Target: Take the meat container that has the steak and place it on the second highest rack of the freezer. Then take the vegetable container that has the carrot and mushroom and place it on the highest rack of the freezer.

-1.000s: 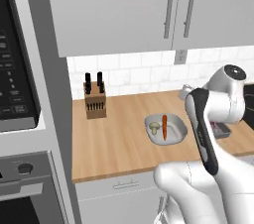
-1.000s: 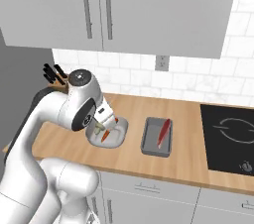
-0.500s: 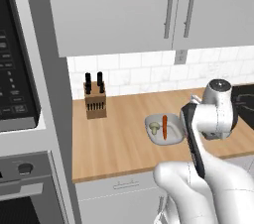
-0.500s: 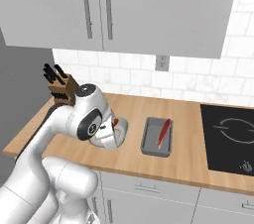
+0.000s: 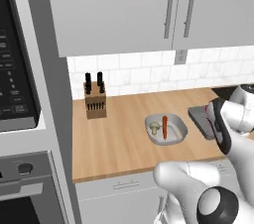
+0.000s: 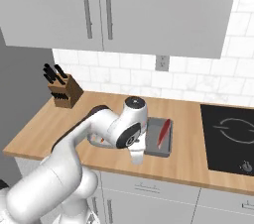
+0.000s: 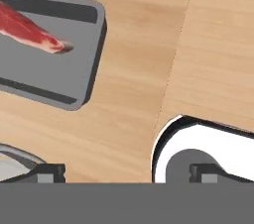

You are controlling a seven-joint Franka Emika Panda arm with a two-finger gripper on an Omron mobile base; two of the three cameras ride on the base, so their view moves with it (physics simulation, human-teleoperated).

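- On the wooden counter [image 6: 198,158] we see the meat container [image 6: 159,138], a dark-grey shallow tray, lying flat between the paler vegetable container [image 5: 166,128] and the black cooktop [image 6: 230,134].
- Inside it rests the steak [image 6: 164,133], a thin red slab far smaller than the tray; in the hand view the steak [image 7: 30,29] lies at the upper left, within the meat container [image 7: 74,77].
- Our gripper [image 7: 126,174] hangs just above the bare wood beside that tray — its claw spread about as wide as it goes.
- Between the two dark fingertips [image 7: 49,172] we find only counter and part of our own arm; nothing is held, and we see no fingertip touching the tray or the steak.
- From the right base view the arm bends low over the counter, its hand at the near left corner of the meat container.
- From the left base view the vegetable container sits near the middle of the counter, well apart from the knife block [image 5: 95,99] by the tiled wall.
- It holds the carrot [image 5: 164,126], lying lengthwise, and the mushroom [image 5: 155,128] just beside it on the left.
- Grey wall cabinets [image 6: 124,5] hang above — an oven stack [image 5: 22,119] stands at the left end of the counter.
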